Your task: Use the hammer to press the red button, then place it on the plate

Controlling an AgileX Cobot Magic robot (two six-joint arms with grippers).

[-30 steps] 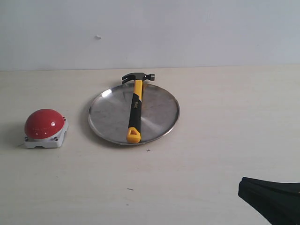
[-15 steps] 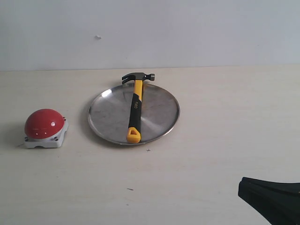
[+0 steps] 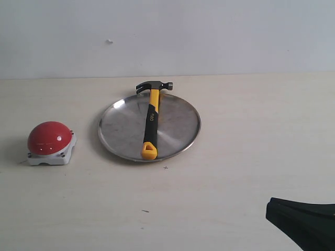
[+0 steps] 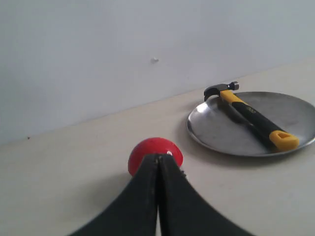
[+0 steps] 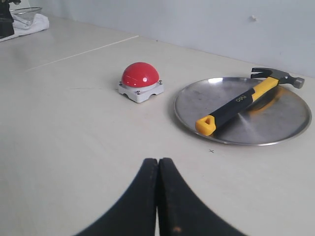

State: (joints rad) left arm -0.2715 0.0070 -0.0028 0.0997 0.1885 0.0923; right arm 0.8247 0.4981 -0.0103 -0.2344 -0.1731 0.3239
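Note:
The hammer (image 3: 151, 121) lies flat across the silver plate (image 3: 121, 128), dark head over the far rim, yellow end near the front rim. It also shows in the wrist views as the hammer (image 4: 252, 115) (image 5: 239, 101) on the plate (image 4: 221, 135) (image 5: 285, 118). The red button (image 3: 49, 137) (image 4: 155, 153) (image 5: 140, 74) sits on its white base, left of the plate. My left gripper (image 4: 157, 158) is shut and empty, held short of the button. My right gripper (image 5: 158, 161) is shut and empty, away from the plate; its dark tip (image 3: 277, 205) shows at the lower right.
A pale tabletop (image 3: 246, 136) runs back to a plain white wall. A white cloth and a small bowl (image 5: 27, 17) sit far off at one corner in the right wrist view.

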